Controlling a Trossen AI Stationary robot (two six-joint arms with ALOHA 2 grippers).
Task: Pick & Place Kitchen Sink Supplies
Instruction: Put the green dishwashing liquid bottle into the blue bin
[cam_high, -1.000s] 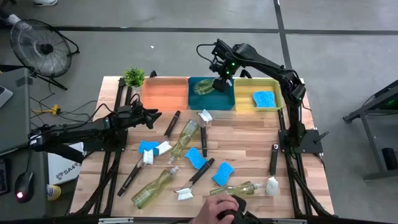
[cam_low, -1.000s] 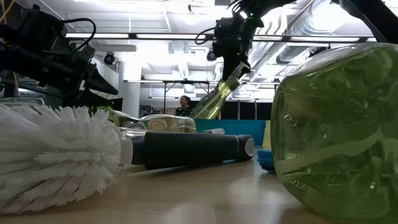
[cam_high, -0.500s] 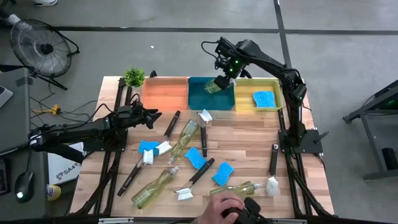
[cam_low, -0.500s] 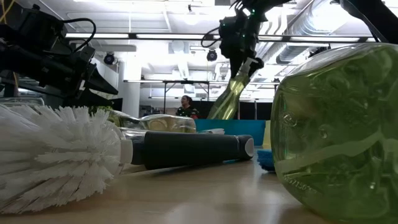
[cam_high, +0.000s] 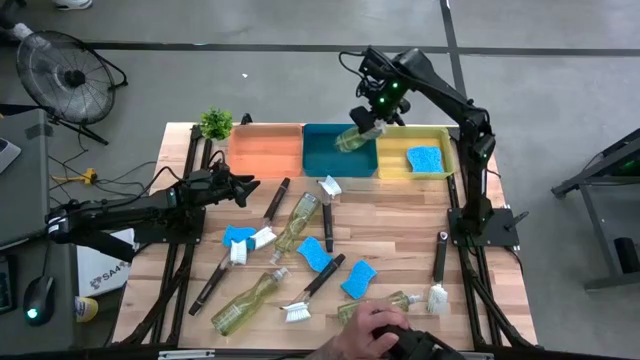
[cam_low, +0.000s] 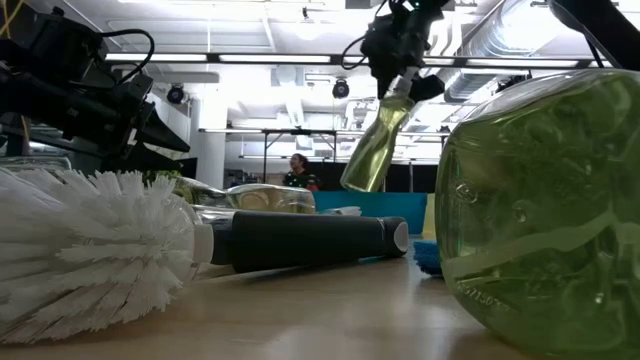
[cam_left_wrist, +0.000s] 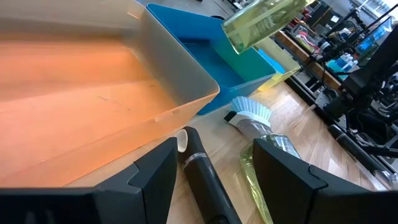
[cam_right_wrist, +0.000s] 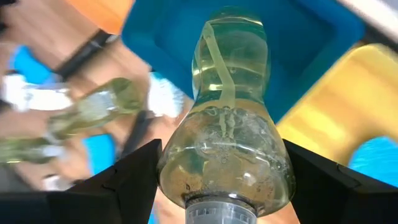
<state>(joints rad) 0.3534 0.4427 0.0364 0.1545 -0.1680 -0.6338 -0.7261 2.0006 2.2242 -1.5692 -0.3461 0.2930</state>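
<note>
The right gripper (cam_high: 371, 118) is hanging in the air over the far edge of the table, its fingers clamped on the neck of a clear bottle (cam_high: 354, 137) of yellow-green liquid. In the low view the bottle (cam_low: 376, 142) is tilting down from the gripper (cam_low: 402, 77), clear of everything beneath it. From above it is sitting over the right side of the blue bin (cam_high: 327, 155), close to the wall shared with the yellow bin (cam_high: 441, 138), where one blue sponge (cam_high: 425, 159) is already lying. The orange bin (cam_high: 265, 150) is standing to the left of the blue one.

The left gripper (cam_high: 240, 187) is waiting low over the left part of the table, fingers apart (its wrist view is showing an open gap between them), near a black brush (cam_high: 275, 200).

The other supplies are lying scattered on the wooden table (cam_high: 400, 225): a bottle in the middle (cam_high: 295, 222), another bottle nearer the front (cam_high: 246, 300), a third bottle (cam_high: 385, 303) by a person's hand (cam_high: 372, 325) at the near edge, several sponges (cam_high: 314, 254), and a brush on the right (cam_high: 439, 272). A small green plant (cam_high: 215, 124) is standing at the far left corner.
</note>
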